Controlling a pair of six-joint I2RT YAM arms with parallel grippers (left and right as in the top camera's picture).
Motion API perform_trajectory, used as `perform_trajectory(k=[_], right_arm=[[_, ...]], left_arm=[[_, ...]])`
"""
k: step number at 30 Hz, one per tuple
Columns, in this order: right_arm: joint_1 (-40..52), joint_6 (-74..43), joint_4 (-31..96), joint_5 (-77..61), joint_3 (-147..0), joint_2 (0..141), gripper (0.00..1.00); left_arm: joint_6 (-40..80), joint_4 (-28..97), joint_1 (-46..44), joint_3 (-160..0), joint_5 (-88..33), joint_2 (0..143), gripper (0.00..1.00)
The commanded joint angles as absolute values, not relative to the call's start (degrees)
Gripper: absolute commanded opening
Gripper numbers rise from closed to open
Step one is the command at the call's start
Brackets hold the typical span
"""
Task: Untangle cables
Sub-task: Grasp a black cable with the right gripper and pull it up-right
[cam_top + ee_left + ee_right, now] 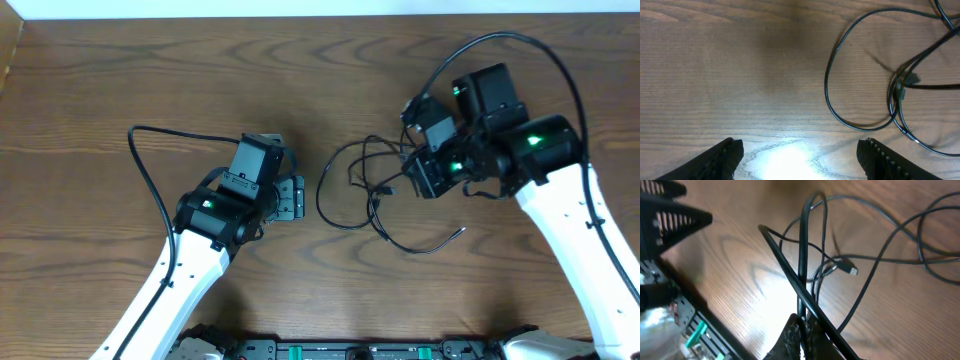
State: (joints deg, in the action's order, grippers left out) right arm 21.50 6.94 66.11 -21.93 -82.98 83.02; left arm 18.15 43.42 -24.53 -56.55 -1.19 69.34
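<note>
Several black cables (802,255) pinched by right fingers (790,339); left fingers (720,160) spread, apart from cables, over table (715,60)

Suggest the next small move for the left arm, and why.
Probably ease the left gripper toward the nearest loop and close on it. Its fingers stand open and empty over bare table, short of that loop, while the right gripper is shut on the cables. A second hold would likely let the arms pull the tangle apart.
</note>
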Motion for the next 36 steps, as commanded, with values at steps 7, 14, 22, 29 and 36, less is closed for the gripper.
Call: perform_trajectory(k=[7, 14, 22, 29, 36], right_arm=[[23.3, 7.7, 68.7, -7.7, -78.7, 85.5, 0.01], [23.4, 17.2, 79.0, -28.9, -75.3, 90.8, 0.01], [23.2, 41.7, 83.2, -58.8, -75.5, 92.4, 0.01], [19.3, 30.5, 68.9, -59.1, -77.6, 92.4, 0.01], [14.0, 11.6, 53.3, -51.5, -79.2, 92.4, 0.01]], left_arm=[[17.8, 43.4, -24.7, -55.7, -0.9, 69.5, 0.79], [17.8, 42.5, -24.7, -55.7, -0.9, 69.5, 0.79], [17.8, 42.5, -24.7, -55.7, -0.9, 69.5, 0.79], [17.8, 42.5, -24.7, -55.7, -0.9, 69.5, 0.79], [17.8, 42.7, -24.7, -55.7, -0.9, 69.5, 0.79]])
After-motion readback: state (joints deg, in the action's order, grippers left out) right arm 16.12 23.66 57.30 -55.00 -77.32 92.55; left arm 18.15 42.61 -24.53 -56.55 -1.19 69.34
